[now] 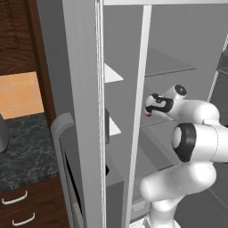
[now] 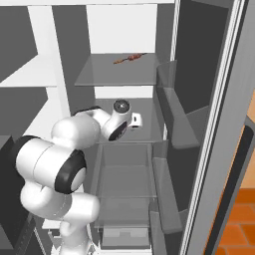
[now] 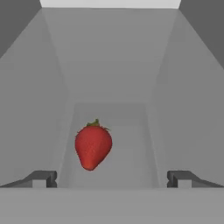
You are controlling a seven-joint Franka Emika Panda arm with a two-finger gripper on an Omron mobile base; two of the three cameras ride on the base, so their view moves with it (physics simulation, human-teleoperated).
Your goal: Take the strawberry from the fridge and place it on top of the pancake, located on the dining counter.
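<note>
Fridge (image 2: 199,119): the doors are seen standing open and the white shelved interior is exposed; the arm is reached inside at the level of a middle shelf.
Open room: grey walls are seen on both sides in the hand view, narrowing toward the back, so little side room is judged to be left; the way out toward the camera is judged to be free.
Edges: the door bins on the right, the white centre post and the shelf fronts are judged to be the edges that could be hit when the hand is drawn out.
Upper shelf item (image 2: 130,59): a small reddish-brown thing is seen lying on the glass shelf above; what it is cannot be told.
Gripper (image 3: 112,178): the fingers are spread wide, nothing is held between them, and the fruit is seen ahead of the tips, a little left of centre.
Strawberry (image 3: 92,146): it is seen on the grey shelf floor inside the fridge, green cap up, point down.
Handling: it is judged to be light, soft and easily bruised, with a slightly slippery skin.
Grasp place: the widest part below the cap is judged best, to be closed on gently.
</note>
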